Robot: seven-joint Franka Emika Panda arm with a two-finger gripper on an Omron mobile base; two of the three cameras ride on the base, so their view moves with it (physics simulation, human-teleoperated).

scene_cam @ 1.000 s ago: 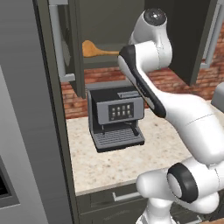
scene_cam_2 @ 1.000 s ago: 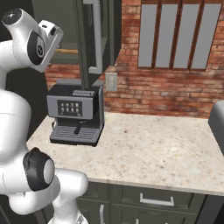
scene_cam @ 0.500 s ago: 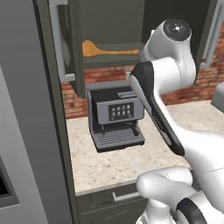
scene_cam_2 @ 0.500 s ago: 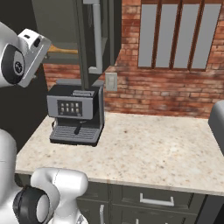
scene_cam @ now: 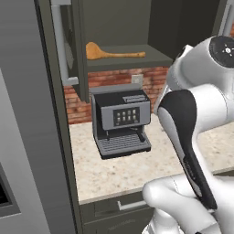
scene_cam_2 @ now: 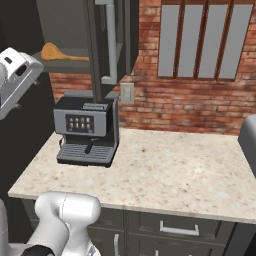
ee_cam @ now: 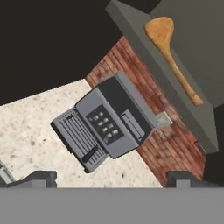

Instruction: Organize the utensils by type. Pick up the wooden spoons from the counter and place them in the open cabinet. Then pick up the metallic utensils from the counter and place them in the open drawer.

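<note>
One wooden spoon (scene_cam: 109, 53) lies flat on the grey shelf (scene_cam: 137, 60) of the open cabinet (scene_cam_2: 75, 30), bowl toward the cabinet's hinge side, handle running along the shelf. In the hand view the spoon (ee_cam: 168, 48) sits well above and to the right of the jaws, on the shelf edge that cuts diagonally across the upper right. The gripper (ee_cam: 111, 177) shows as two dark finger tips at the bottom of the hand view, far apart w/ nothing between them: jaws spread wide, holding nothing, clear of the shelf and of the counter. Just beyond the jaws, roughly centred ahead of them, stands a grey-and-black coffee machine (ee_cam: 107, 124) on the beige speckled counter (scene_cam_2: 190, 175), its back close to the red brick wall (scene_cam_2: 180, 107). Spoon is above the machine, the shelf being the level over it; machine is between jaws and spoon in the hand view. Cabinet door (scene_cam_2: 107, 45) is swung open, w/ a silver bar handle, hanging ahead of the shelf in the right base view. A light switch plate (scene_cam_2: 127, 93) is on the brick just beside the machine's top. Counter front below has dark grey drawers w/ a silver handle (scene_cam_2: 179, 230). A slatted grey window panel (scene_cam_2: 205, 40) sits on the brick, well to the right of the cabinet. Other utensils can't be made out in these views.
</note>
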